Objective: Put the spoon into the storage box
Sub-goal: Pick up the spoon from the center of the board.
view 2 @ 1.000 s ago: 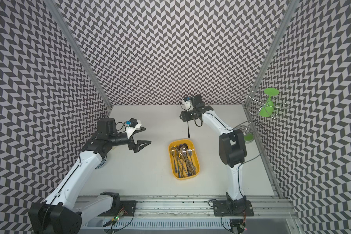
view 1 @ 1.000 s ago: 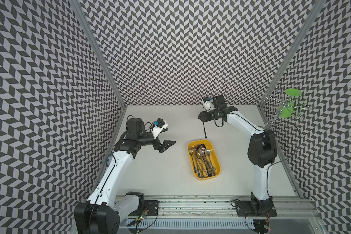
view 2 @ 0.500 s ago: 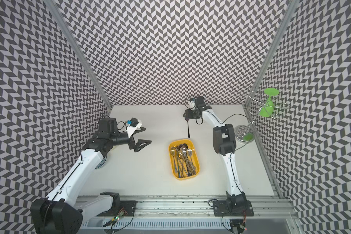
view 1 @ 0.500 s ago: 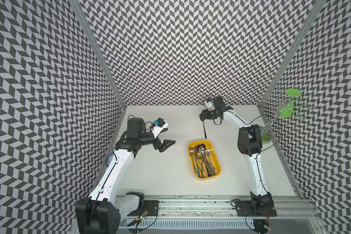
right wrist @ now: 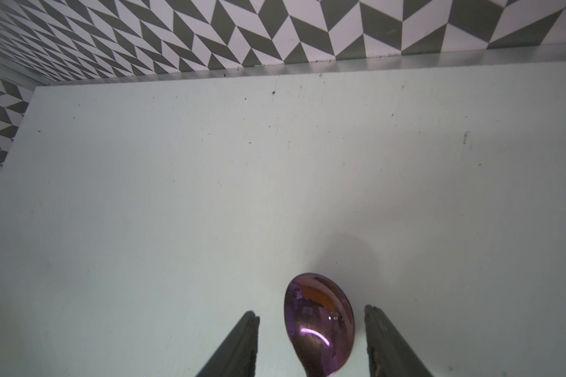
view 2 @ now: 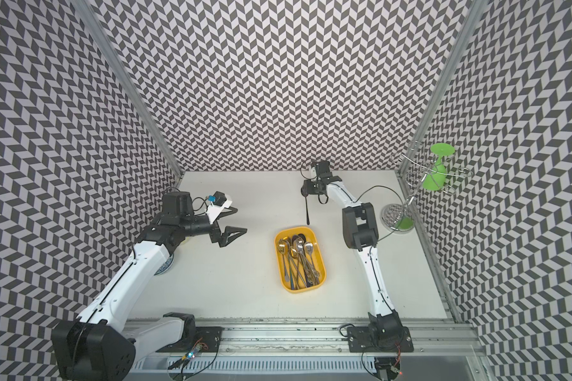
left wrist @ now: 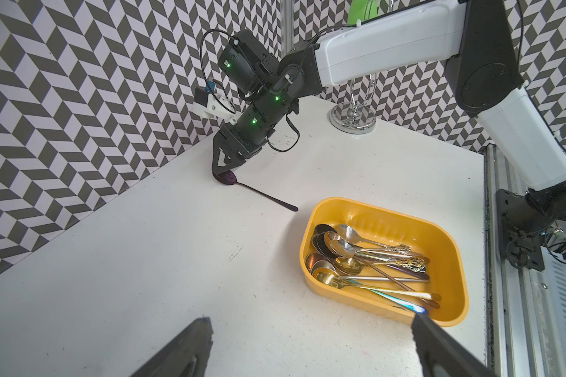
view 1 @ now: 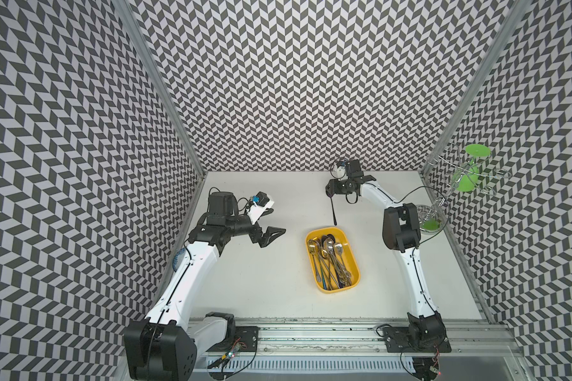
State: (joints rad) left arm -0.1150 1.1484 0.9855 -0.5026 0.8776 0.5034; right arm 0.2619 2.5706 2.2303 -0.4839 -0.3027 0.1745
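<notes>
Spoon, dark purple and glossy, lies flat on the white table near the back wall. Its handle points toward the storage box, and the handle tip stops just short of the yellow rim. In both top views the slim handle runs from under the right arm's claw down toward the box.

The right gripper is down at the table with its jaws partly spread. The spoon's bowl sits between the two black fingers. There is a clear gap on one side and only a sliver on the other, so nothing is pinched. From the left wrist view the same claw tips steeply onto the bowl end, and small green lights glow along the wrist.

The left gripper hangs above the table to the left of the box, well apart from it. Its jaws are spread wide and hold nothing.

Inside the box lies a heap of silver and gold spoons, bowls toward the back wall. By the right wall stands a chrome wire rack with a green cup hung on it. The edge of a blue-patterned plate shows under the left arm.
</notes>
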